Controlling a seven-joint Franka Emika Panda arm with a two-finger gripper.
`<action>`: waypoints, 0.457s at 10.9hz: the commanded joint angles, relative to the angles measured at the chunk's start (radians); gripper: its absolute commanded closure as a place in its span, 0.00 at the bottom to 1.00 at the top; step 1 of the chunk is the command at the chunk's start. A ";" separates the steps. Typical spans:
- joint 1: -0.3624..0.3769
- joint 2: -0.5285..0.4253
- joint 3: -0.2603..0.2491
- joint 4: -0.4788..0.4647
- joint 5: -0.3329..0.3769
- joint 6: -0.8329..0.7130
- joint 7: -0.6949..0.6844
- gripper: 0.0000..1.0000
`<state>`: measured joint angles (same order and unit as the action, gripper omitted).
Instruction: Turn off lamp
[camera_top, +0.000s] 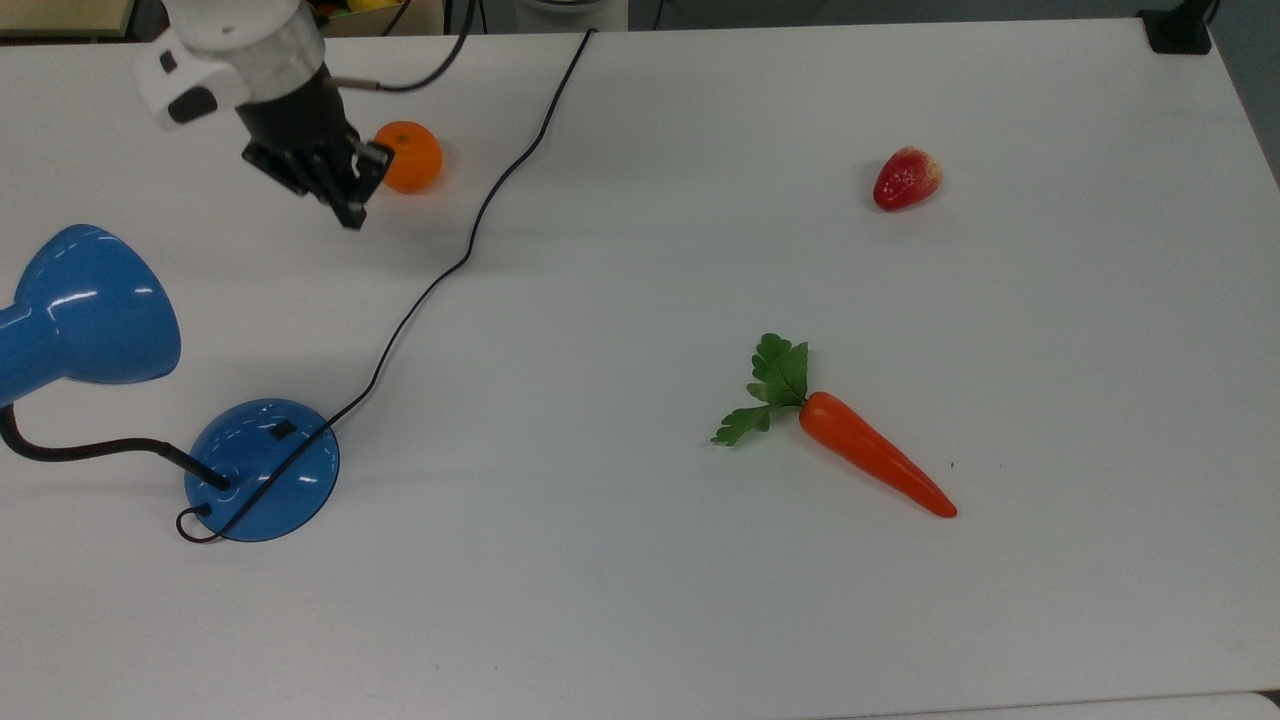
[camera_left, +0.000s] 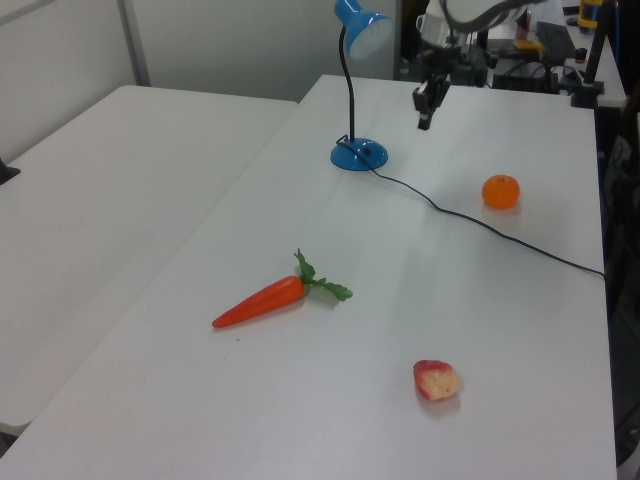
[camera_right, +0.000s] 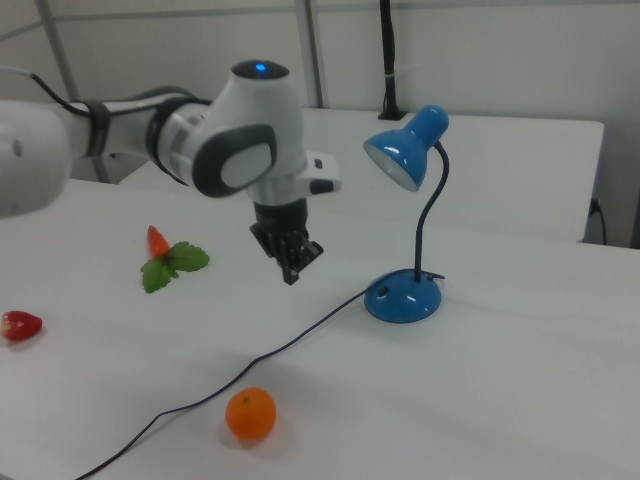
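Lamp (camera_top: 262, 470) base looks glossy and light; I'd press its small switch (camera_top: 284, 430), not grasp. Gripper (camera_top: 350, 212) hangs near the orange, fingers seemingly closed, empty.

On the table (camera_top: 640, 620), the lamp (camera_top: 262, 470) stands at the top view's left edge, its cord (camera_top: 430, 285) running up past the orange (camera_top: 410, 157). The gripper (camera_top: 350, 208) hangs above the table just left of the orange in the top view, well apart from the lamp's base. The carrot (camera_top: 870, 462) lies near the middle, the strawberry (camera_top: 906, 178) up and to its right.
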<state>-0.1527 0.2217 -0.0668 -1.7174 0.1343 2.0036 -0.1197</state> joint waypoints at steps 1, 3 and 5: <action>0.063 -0.116 -0.028 -0.037 -0.128 -0.170 -0.026 0.36; 0.142 -0.159 -0.108 -0.037 -0.147 -0.238 -0.034 0.07; 0.275 -0.170 -0.230 -0.036 -0.148 -0.281 -0.035 0.00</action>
<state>-0.0195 0.0944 -0.1613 -1.7202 0.0027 1.7675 -0.1317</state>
